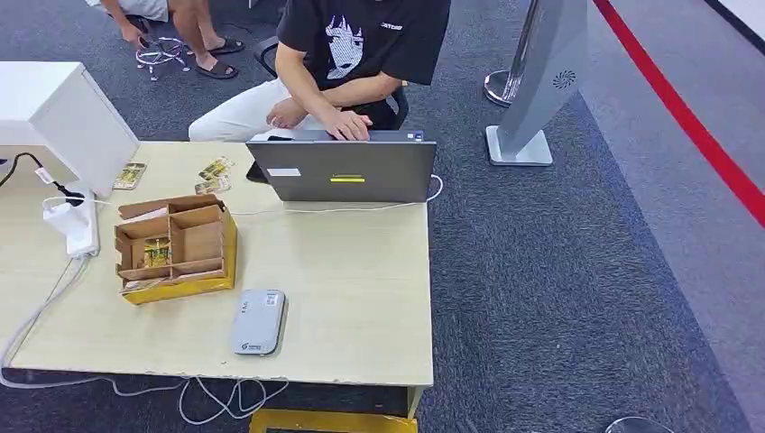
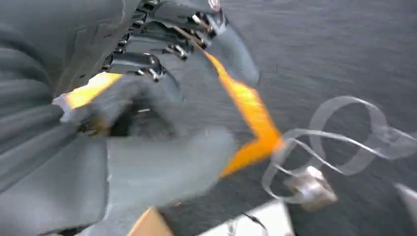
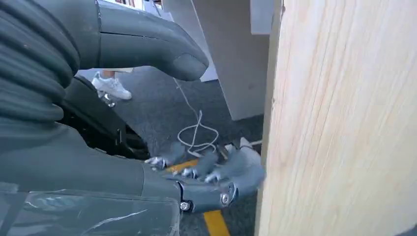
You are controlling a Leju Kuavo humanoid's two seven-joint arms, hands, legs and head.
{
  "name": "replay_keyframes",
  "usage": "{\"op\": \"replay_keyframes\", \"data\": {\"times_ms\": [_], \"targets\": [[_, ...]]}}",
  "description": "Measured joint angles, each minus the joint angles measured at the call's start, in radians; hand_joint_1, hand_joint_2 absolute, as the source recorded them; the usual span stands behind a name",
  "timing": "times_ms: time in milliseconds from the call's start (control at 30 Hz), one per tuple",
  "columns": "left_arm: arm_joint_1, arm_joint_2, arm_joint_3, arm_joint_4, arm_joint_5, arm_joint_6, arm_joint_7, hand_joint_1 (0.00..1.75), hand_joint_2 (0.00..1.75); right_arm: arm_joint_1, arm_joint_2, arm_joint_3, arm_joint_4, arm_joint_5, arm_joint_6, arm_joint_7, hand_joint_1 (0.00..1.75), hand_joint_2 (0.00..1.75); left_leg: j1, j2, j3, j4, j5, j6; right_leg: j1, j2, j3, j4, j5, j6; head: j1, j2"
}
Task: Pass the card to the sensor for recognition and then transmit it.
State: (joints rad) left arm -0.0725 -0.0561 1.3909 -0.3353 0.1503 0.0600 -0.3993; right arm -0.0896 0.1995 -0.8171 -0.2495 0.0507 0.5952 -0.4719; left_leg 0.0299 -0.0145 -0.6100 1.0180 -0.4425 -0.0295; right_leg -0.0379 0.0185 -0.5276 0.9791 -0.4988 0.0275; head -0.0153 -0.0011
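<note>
A wooden card box stands on the left of the light table, with a patterned card upright in one compartment. In front of it, near the table's front edge, lies the flat grey sensor. My left hand is blurred in the left wrist view, its fingers apart and nothing between them, above dark carpet. My right hand hangs beside the table's wooden side, thumb and fingers spread and holding nothing.
A person sits behind the table at a grey laptop. Loose cards lie at the back left beside a white box and a power strip. White cables hang below the table, and yellow floor tape runs under my left hand.
</note>
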Motion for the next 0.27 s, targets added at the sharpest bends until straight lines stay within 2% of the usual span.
{"op": "replay_keyframes", "data": {"times_ms": [67, 100, 133, 167, 233, 267], "targets": [[-0.001, -0.018, 0.02, 0.021, 0.026, 0.003, 0.021, 1.75, 1.75, -0.005, 0.0, 0.0, 0.0, -0.01, 0.024, 0.001, 1.75, 1.75, 0.0, 0.0, 0.0, 0.0, 0.0, 0.0, 0.0, 0.0, -0.001, 0.0, 0.0, 0.0, 0.0, 0.0], [-0.002, -0.024, 0.029, 0.029, 0.039, -0.001, 0.024, 1.75, 0.0, -0.008, 0.0, 0.0, 0.0, -0.007, 0.025, 0.001, 1.75, 1.75, 0.0, 0.0, 0.0, 0.0, 0.0, 0.0, 0.0, 0.0, -0.001, 0.0, 0.0, 0.0, 0.0, 0.0], [-0.004, -0.031, 0.04, 0.037, 0.05, -0.006, 0.024, 1.75, 0.0, -0.011, 0.0, 0.0, 0.0, 0.003, 0.02, 0.001, 1.75, 1.75, 0.0, 0.0, 0.0, 0.0, 0.0, 0.0, 0.0, 0.0, -0.001, 0.0, 0.0, 0.0, 0.0, 0.0], [-0.006, -0.036, 0.047, 0.042, 0.052, -0.007, 0.017, 1.75, 1.75, -0.014, 0.0, 0.002, 0.0, 0.005, 0.013, 0.001, 1.75, 1.75, 0.0, 0.0, 0.0, 0.0, 0.0, 0.0, 0.0, 0.0, -0.001, 0.0, 0.0, 0.0, 0.0, 0.0], [-0.009, -0.04, 0.056, 0.046, 0.051, -0.01, -0.001, 1.75, 1.75, -0.017, 0.0, 0.002, 0.0, 0.004, 0.013, 0.011, 1.75, 1.75, 0.0, 0.0, 0.0, 0.0, 0.0, 0.0, 0.0, 0.0, -0.001, 0.0, 0.0, 0.0, 0.0, 0.0], [-0.01, -0.04, 0.057, 0.046, 0.041, -0.014, -0.009, 0.84, 1.75, -0.018, 0.0, 0.002, 0.0, 0.003, 0.011, 0.016, 1.75, 1.75, 0.0, 0.0, 0.0, 0.0, 0.0, 0.0, 0.0, 0.0, -0.001, 0.0, 0.0, 0.0, 0.0, 0.0]]}}
